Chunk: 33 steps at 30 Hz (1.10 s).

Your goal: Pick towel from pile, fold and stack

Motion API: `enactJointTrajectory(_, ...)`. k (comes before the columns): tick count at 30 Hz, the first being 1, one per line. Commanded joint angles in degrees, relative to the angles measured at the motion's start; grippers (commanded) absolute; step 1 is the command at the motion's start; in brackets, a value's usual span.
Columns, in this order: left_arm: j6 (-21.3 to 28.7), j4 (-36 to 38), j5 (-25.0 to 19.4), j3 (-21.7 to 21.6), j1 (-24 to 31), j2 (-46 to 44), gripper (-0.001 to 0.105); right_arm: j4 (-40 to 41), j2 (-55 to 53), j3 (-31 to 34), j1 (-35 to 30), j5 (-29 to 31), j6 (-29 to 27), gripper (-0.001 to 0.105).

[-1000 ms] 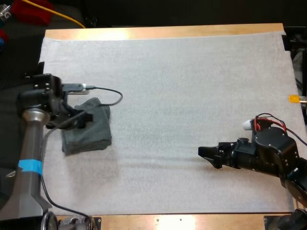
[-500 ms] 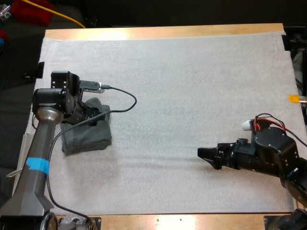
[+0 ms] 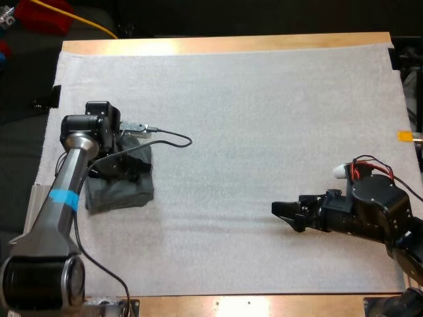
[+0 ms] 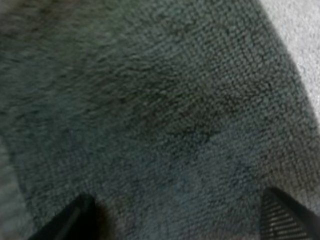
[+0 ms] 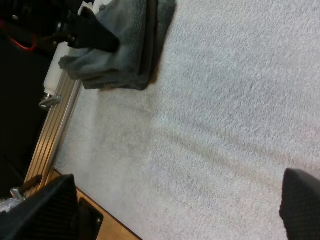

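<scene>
My left jaws over the towel (image 3: 123, 194), left side of the mat (image 3: 264, 99).
These and my right jaws gape, gripping nothing.

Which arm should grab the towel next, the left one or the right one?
Left. The left claw hangs open right over the towel, so it is probably ready to pinch it. The right claw is open too, but far off across the bare mat.

White mat (image 3: 264, 132) over a wooden table (image 3: 225, 45)
</scene>
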Motion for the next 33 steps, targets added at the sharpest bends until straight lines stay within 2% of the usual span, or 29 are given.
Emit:
enactJointTrajectory(1, -0.67, 1.38, -0.1, -0.05, -0.18, 0.82, 0.064, -0.43, -0.4, -0.06, 0.13, -0.66, -0.22, 0.079)
enactJointTrajectory(10, -0.67, 2.94, -0.1, -0.05, -0.18, 6.35, 0.064, -0.43, -0.4, -0.06, 0.13, -0.26, -0.22, 0.079)
enactJointTrajectory(18, -0.6, 2.12, -0.1, -0.05, -0.18, 6.81, 0.064, -0.43, -0.4, -0.06, 0.13, -0.26, -0.22, 0.079)
enactJointTrajectory(22, 1.29, 4.02, -0.1, -0.05, -0.18, 6.81, 0.064, -0.43, -0.4, -0.06, 0.13, -0.26, -0.22, 0.079)
enactJointTrajectory(33, 1.5, 1.84, -0.58, -0.05, -0.18, -0.36, 0.064, -0.43, -0.4, -0.06, 0.13, -0.26, -0.22, 0.079)
